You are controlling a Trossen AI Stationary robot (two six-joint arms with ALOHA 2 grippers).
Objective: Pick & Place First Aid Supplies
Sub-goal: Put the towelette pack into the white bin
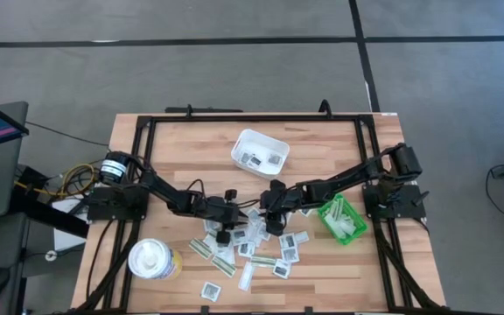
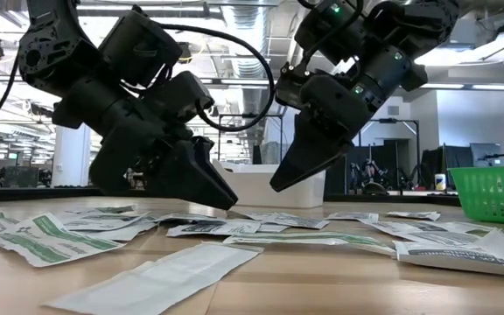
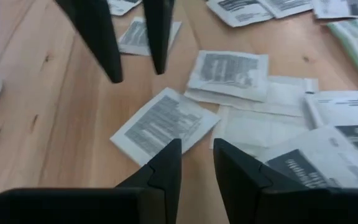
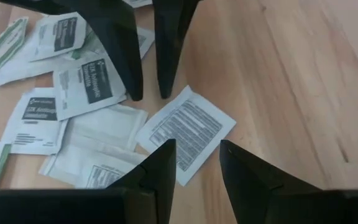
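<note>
On the wooden table [image 1: 182,144] we see the first aid packets [image 1: 252,249] scattered. Our left gripper [image 3: 196,163] and right gripper [image 4: 197,160] hover above one square white packet [image 4: 187,131], fingers slightly parted, holding nothing.

Matt paper packets [image 1: 254,248] lay on a smooth pale wood-grain table [image 1: 182,149]; white tray [image 1: 259,151] and green slatted bin [image 1: 343,220] appeared plastic; gripper fingers [image 3: 166,171] matt black.

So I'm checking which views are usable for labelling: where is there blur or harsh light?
Low view: the nearest packet is soft, and bright ceiling lights glare behind the arms. Left wrist view: the printed square packet is slightly blurred. Right wrist view: print on the same packet is sharper.
</note>
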